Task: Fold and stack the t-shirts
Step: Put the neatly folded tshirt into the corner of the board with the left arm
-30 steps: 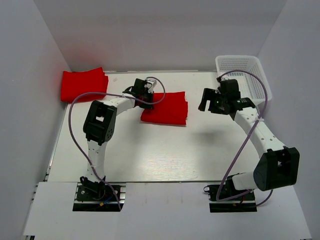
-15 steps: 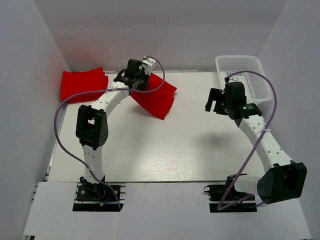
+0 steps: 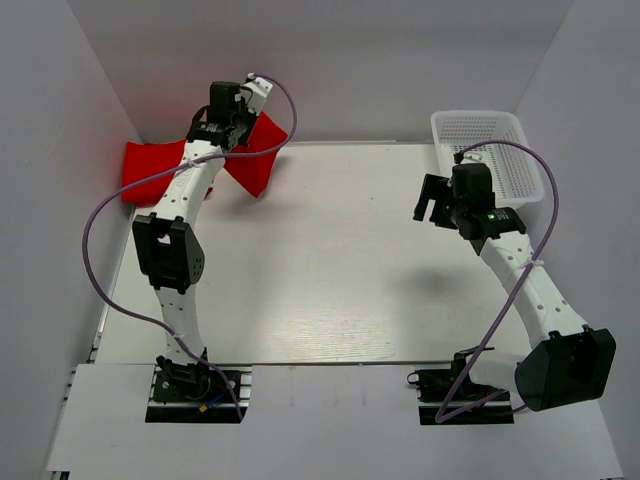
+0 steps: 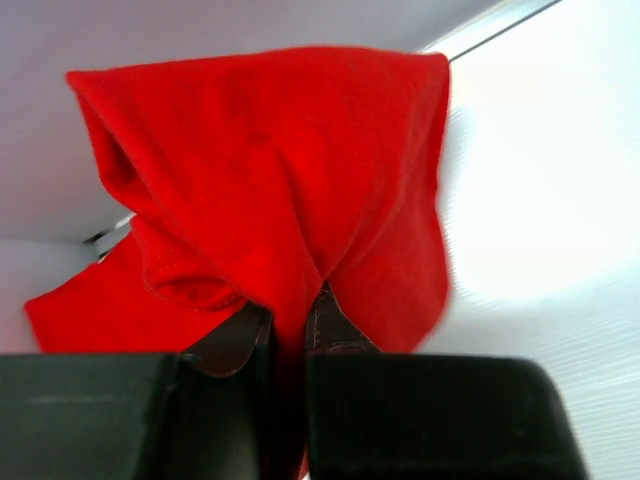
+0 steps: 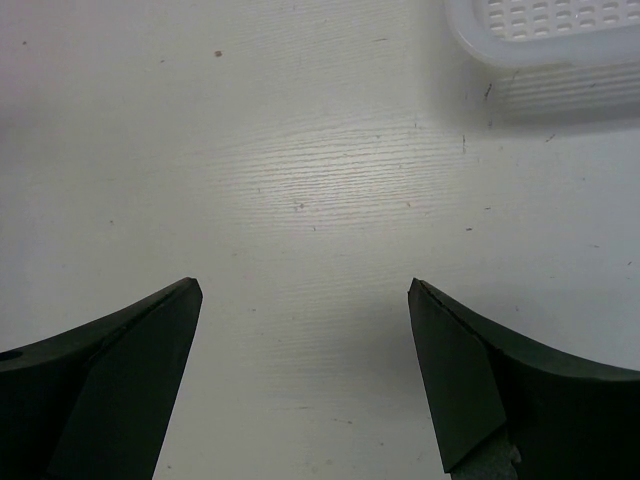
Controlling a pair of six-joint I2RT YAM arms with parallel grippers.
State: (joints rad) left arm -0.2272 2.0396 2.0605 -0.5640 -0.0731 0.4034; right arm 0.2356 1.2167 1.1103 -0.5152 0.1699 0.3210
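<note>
Nearest, on the right side: right gripper [image 3: 431, 199] released, jaws spread wide with nothing between them, poised over the bare white surface [image 3: 330, 270]. From the right wrist camera, just pale grained surface [image 5: 300, 160] in the gap of the right gripper [image 5: 305, 290], plus a corner of the white mesh basket [image 5: 540, 40] at the upper right, apart from both fingers.

Farther back on the right: white mesh basket [image 3: 500, 125] against the far wall, just beyond the right gripper and not touched by it.

Farthest, at the far left: left gripper [image 3: 232, 132] clenched on a red t-shirt [image 3: 256, 162], raised near the back wall. From the left wrist camera, left gripper [image 4: 290, 315] pinching a bunched fold of the red t-shirt [image 4: 270, 170], cloth draping in loose folds on both sides of the jaws. Hanging down toward the surface, lower tip near it; contact impossible to tell.

Just left of that, in the far left corner: second red t-shirt [image 3: 150, 168], folded and lying flat on the surface, partly hidden by the left arm.
</note>
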